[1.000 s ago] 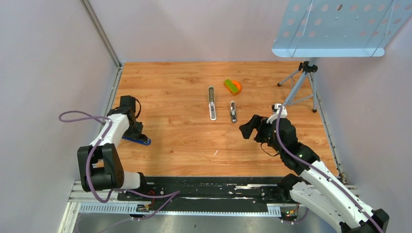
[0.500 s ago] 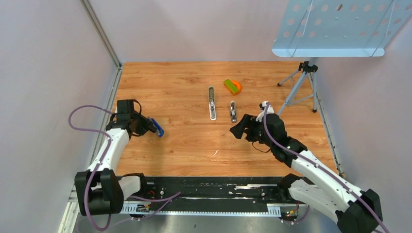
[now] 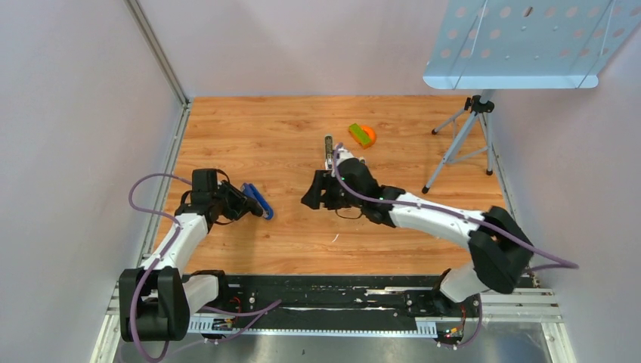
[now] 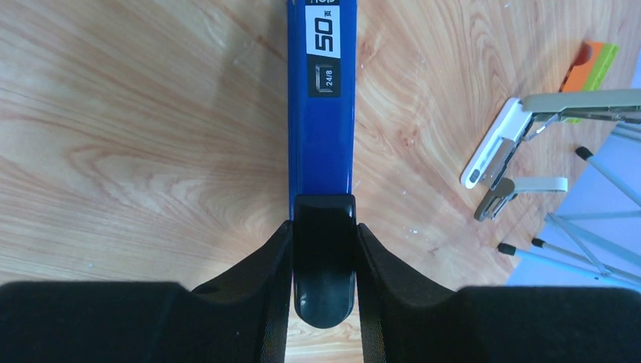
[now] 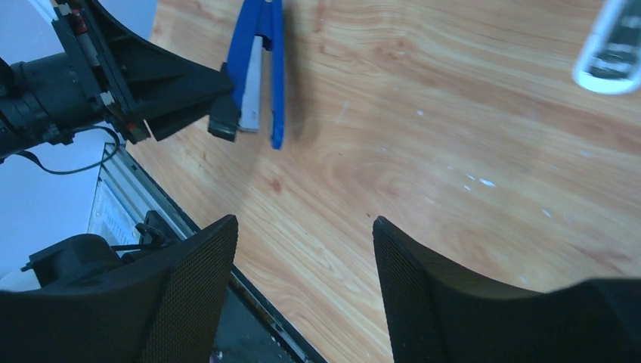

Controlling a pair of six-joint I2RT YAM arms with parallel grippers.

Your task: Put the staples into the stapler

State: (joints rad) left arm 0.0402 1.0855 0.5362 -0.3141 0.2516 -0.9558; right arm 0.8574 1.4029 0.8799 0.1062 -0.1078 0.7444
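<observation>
Jaws of my left pincer (image 4: 323, 227) clamp the blue stapler (image 4: 321, 113); my right pincer (image 5: 302, 221) gapes wide, white stapler (image 5: 614, 57) at upper right.

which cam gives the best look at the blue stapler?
Left wrist: the blue stapler fills the frame centre, label readable, its black front end clamped in the left gripper. Right wrist shows it side-on at the top edge, partly cropped. Top external shows it small.
</observation>
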